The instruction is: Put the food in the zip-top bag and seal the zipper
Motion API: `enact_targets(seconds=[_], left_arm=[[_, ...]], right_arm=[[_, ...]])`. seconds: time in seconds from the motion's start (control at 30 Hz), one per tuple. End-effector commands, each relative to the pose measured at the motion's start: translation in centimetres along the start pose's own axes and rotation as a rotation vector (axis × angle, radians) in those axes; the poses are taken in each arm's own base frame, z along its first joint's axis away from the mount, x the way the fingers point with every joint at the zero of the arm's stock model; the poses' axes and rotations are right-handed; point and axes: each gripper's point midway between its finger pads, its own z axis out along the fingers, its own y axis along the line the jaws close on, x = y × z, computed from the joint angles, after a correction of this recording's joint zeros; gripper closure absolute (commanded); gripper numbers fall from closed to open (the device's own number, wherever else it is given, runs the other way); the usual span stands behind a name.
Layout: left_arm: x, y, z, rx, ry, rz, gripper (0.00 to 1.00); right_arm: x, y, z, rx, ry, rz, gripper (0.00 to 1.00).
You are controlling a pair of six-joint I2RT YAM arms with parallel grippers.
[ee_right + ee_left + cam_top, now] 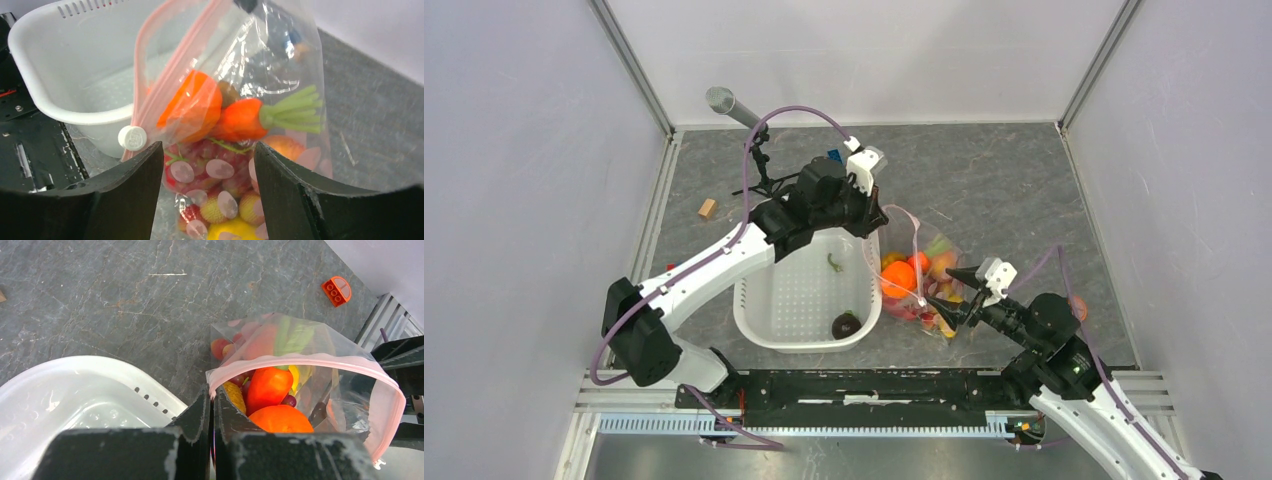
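Observation:
The zip-top bag (919,275) hangs upright with its mouth open, right of the basin. Inside is the food: a carrot (240,120), an orange (192,105), a red pepper (267,387), grapes and a yellow fruit (235,230). My left gripper (876,212) is shut on the far end of the pink zipper (300,360), its jaws (213,390) pinching the strip. My right gripper (944,292) is open, its fingers on either side of the bag's lower part (207,150). The white slider (132,137) sits by the right gripper's left finger.
The white basin (764,315) stands left of the bag, holding a dark round item (846,325) and a small green piece (834,262). A wooden block (708,208), a blue block (835,156) and an orange block (336,290) lie on the grey table.

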Motion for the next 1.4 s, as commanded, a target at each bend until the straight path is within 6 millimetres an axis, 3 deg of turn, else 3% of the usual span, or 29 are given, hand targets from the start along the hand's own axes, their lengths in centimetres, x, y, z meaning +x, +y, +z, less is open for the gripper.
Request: enact_targets(seconds=[0.0, 0.27, 0.43, 0.73, 0.87, 1.13, 1.23, 1.37], left_arm=[[-3.3, -0.1, -0.7, -0.002, -0.077, -0.040, 0.98], [-4.0, 2.0, 0.3, -0.037, -0.084, -0.135, 0.98], [-4.2, 3.1, 1.3, -0.035, -0.082, -0.203, 0.98], [-4.0, 3.7, 1.7, -0.041, -0.083, -0.237, 0.98], [-3.9, 4.0, 1.6, -0.052, -0.089, -0.248, 0.98], [-3.8, 4.5, 1.7, -0.062, -0.089, -0.260, 0.98], [-3.8, 4.7, 1.8, -0.062, -0.090, -0.265, 0.98], [-3.6, 4.7, 2.1, -0.053, -0.083, -0.277, 0.98]], right_arm=[[-2.9, 0.9, 0.3, -0.086, -0.129, -0.192, 0.29], [-2.0, 1.2, 0.3, -0.128, -0.083, -0.280, 0.33], [-1.6, 2.7, 0.8, -0.214, -0.086, -0.249, 0.36], [-3.8, 1.2, 2.0, -0.108, -0.240, -0.195, 0.44], [-3.3, 1.2, 2.8, -0.116, -0.233, -0.181, 0.55], [-1.7, 0.9, 3.1, -0.103, -0.191, -0.192, 0.61], [-1.3, 0.5, 3.1, -0.080, -0.186, -0.192, 0.69], [-0.7, 0.5, 3.3, -0.082, -0.175, -0.192, 0.65]])
